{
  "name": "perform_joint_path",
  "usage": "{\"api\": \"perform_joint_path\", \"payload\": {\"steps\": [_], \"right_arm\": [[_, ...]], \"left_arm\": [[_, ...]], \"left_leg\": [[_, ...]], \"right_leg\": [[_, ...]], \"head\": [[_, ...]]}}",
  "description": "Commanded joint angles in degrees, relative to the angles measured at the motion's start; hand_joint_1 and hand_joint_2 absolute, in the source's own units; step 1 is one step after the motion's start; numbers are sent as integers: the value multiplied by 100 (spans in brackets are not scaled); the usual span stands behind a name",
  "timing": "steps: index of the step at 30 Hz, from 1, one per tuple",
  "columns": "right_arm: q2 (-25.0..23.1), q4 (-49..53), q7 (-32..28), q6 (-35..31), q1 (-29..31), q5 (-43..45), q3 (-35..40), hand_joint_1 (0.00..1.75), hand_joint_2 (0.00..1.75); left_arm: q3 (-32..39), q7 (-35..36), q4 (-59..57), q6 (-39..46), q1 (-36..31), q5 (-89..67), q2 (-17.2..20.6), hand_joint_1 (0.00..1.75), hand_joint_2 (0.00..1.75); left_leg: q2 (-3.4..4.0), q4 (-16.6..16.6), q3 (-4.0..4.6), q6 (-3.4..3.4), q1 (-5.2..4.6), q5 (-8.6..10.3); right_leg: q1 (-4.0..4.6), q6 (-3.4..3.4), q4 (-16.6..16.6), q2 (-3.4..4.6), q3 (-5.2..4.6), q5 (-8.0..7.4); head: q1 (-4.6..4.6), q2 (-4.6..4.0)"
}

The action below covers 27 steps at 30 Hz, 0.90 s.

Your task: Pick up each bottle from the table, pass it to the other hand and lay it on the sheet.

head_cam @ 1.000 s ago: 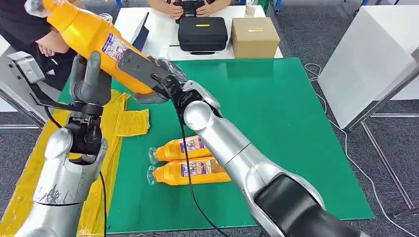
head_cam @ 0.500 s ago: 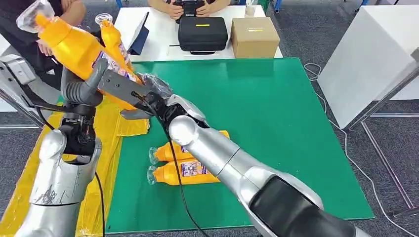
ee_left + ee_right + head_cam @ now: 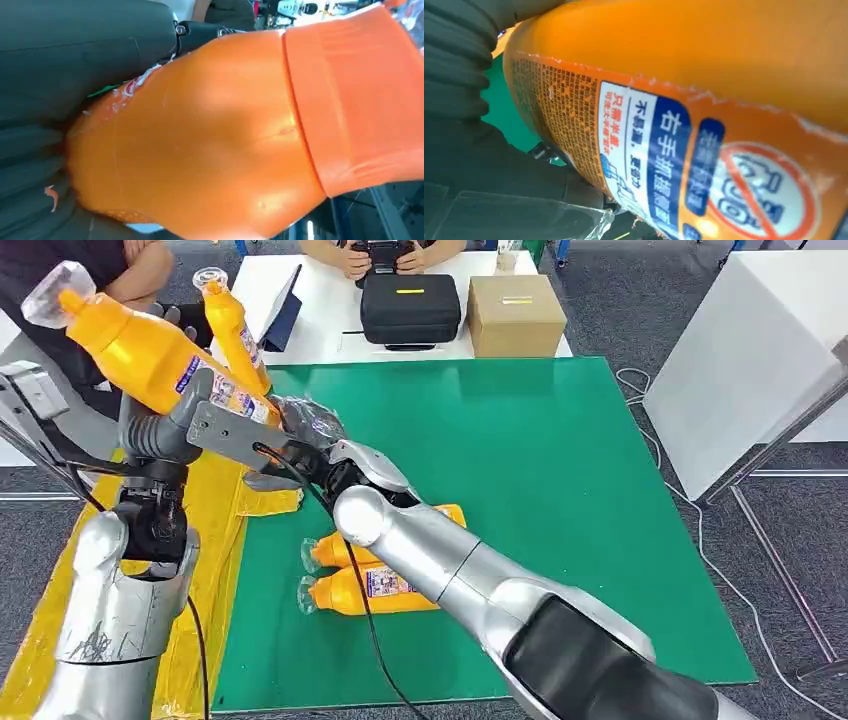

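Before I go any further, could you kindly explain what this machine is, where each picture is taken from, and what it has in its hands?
This is a humanoid robot with two silver arms, each ending in a many-fingered hand. The wide picture comes from a camera high on its body, looking down at a green table. The other two come from cameras at its wrists, so close that an orange bottle nearly fills them.

That bottle is in mid-air, where the left hand and the right hand meet on it; which hand bears the weight I cannot tell. Two more bottles lie on their sides on the table. A yellow sheet lies along its left edge. A second upright bottle shows behind the held one. People sit at a white table beyond.
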State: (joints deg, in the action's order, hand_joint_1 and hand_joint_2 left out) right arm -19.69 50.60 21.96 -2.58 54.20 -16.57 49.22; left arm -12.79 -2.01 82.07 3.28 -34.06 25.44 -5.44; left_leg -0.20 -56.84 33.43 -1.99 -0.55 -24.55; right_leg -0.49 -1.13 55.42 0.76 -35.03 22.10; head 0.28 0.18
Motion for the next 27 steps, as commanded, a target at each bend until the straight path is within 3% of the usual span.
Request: {"api": "perform_joint_path", "payload": {"steps": [1, 18, 24, 27], "right_arm": [[-31, -256, -10, 155, -1, -148, 694, 175, 175], [-31, -292, 0, 200, -12, -193, 646, 175, 175], [-31, -348, -41, 278, -90, -341, 497, 175, 175], [-31, -386, -187, 212, -188, -596, 53, 175, 175]], "left_arm": [[-426, 110, -292, -272, -511, 164, 32, 175, 175], [-490, 103, -287, -298, -506, 239, 56, 175, 175], [-451, 71, -289, -287, -492, 277, 84, 175, 175], [-336, 42, -222, -272, -402, 286, 94, 175, 175]], "left_leg": [[-17, -6, -26, 20, 11, -15], [-19, -4, -20, 17, 10, -11], [-14, 2, -9, 10, 5, -3], [-20, 0, -25, 16, 10, -10]], "right_leg": [[12, 6, 0, -26, 35, 19], [10, 5, -2, -26, 29, 15], [5, 3, -4, -18, 14, 7], [10, 6, -6, -27, 33, 15]], "head": [[0, 0], [0, 0], [0, 0], [0, 0]]}}
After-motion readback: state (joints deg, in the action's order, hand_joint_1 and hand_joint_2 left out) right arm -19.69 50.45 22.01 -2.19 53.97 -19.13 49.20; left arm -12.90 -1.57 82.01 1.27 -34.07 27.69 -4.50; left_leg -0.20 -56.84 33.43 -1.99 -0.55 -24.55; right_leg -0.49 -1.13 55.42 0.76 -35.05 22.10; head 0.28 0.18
